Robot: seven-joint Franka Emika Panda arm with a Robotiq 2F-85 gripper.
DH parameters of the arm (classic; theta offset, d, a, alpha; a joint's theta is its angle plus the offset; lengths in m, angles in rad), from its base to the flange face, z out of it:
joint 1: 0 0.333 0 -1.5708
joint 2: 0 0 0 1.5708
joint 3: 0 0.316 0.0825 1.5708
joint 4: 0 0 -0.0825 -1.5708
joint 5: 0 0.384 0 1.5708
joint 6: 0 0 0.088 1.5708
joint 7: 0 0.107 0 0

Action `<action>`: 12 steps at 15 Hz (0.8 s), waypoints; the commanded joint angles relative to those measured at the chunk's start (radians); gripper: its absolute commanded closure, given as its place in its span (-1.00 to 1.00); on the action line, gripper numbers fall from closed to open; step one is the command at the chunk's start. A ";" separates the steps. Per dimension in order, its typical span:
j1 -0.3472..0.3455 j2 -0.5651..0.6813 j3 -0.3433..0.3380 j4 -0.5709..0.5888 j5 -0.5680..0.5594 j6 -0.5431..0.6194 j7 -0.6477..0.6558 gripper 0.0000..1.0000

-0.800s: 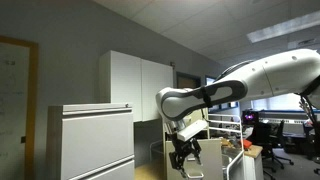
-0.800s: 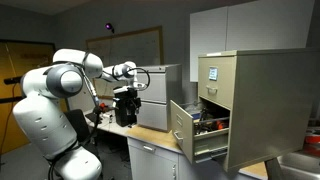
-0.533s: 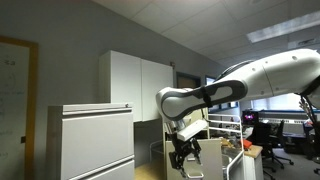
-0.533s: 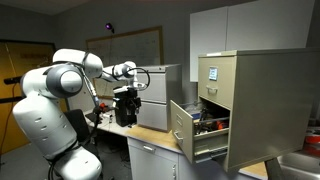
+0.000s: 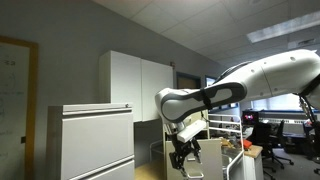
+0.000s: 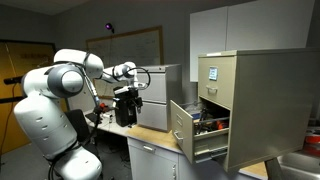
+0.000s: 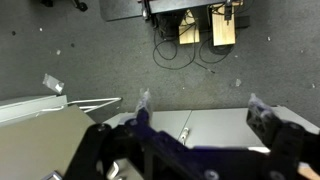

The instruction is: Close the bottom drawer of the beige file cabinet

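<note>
One beige file cabinet (image 6: pixel 265 100) at right, its one bottom drawer (image 6: pixel 182 128) open; one grey lateral cabinet (image 6: pixel 158 100) to its left; one white cupboard (image 6: pixel 245 28) far behind.

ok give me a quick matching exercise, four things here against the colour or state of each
Things:
1. bottom drawer
2. pincer
3. tall cupboard
4. lateral cabinet

Colour or state:
a. white
b. pulled out
c. open, holding nothing
d. pale grey

Pairs: 1-b, 2-c, 3-a, 4-d
</note>
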 commanded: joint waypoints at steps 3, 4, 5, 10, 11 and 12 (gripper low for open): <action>0.019 0.089 -0.008 0.033 -0.207 0.089 0.054 -0.50; 0.018 0.112 -0.012 0.040 -0.237 0.105 0.059 -0.48; 0.018 0.134 -0.017 0.047 -0.260 0.120 0.067 -0.33; 0.027 0.270 -0.042 0.099 -0.400 0.154 0.193 0.48; 0.032 0.298 -0.048 0.116 -0.425 0.152 0.244 0.62; 0.037 0.330 -0.056 0.131 -0.468 0.172 0.322 0.76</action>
